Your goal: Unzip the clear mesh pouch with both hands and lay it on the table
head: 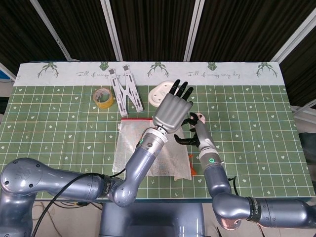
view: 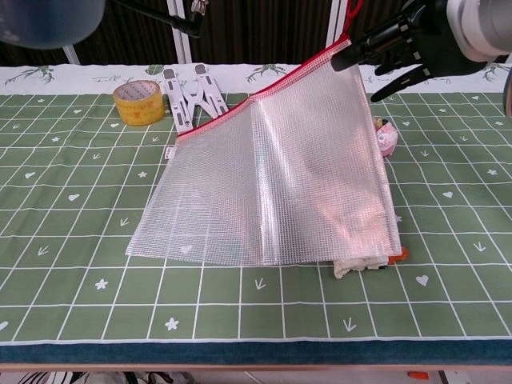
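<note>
Clear mesh pouch [view: 272, 180] tilted, near edge on green table [view: 72, 240], red-zipped corner lifted. Right hand [view: 404, 44] at that raised corner, fingers spread, grasp unclear. Left hand [head: 171, 109] above pouch; hold cannot be told. Tape roll [view: 138, 102] beyond, far left.

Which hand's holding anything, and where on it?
Left hand lifts the clear mesh pouch with red zipper by its top right corner. Right hand reaches there; grip unclear.

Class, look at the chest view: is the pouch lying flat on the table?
No, the pouch has its zipper corner raised high, with only its lower edge on the table.
</note>
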`<action>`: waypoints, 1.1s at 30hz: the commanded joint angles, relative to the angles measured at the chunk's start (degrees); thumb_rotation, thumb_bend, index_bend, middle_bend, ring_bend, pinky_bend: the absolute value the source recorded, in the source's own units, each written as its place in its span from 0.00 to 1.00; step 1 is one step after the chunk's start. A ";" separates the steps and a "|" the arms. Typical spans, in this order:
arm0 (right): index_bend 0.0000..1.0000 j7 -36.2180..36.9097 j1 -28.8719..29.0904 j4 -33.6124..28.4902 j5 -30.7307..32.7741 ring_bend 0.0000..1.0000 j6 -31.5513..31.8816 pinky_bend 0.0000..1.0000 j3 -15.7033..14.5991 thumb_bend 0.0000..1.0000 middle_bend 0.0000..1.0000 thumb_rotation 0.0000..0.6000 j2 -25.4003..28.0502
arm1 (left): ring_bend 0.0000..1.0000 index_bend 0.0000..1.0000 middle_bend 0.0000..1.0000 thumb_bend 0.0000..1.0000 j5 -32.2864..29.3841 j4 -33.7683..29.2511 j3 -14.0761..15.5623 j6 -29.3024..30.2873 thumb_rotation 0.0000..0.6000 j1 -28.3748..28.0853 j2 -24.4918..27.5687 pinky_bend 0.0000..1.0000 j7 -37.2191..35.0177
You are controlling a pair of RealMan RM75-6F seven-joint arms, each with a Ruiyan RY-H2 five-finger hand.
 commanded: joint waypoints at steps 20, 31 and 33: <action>0.57 -0.46 -0.17 0.49 -0.27 0.00 1.95 0.21 2.20 0.42 0.10 1.00 -1.37 | 0.00 0.59 0.13 0.42 -0.54 -1.50 1.29 0.94 1.00 -0.38 1.90 0.00 -1.50; 0.58 -0.85 -0.27 0.76 -0.14 0.00 2.43 0.21 3.04 0.44 0.11 1.00 -1.89 | 0.00 0.59 0.13 0.42 -0.82 -1.80 1.91 1.00 1.00 -0.40 2.52 0.00 -2.20; 0.58 -0.90 -0.26 0.83 -0.25 0.00 2.61 0.21 3.35 0.44 0.11 1.00 -1.91 | 0.00 0.59 0.13 0.42 -0.79 -1.80 2.02 0.96 1.00 -0.43 2.59 0.00 -2.34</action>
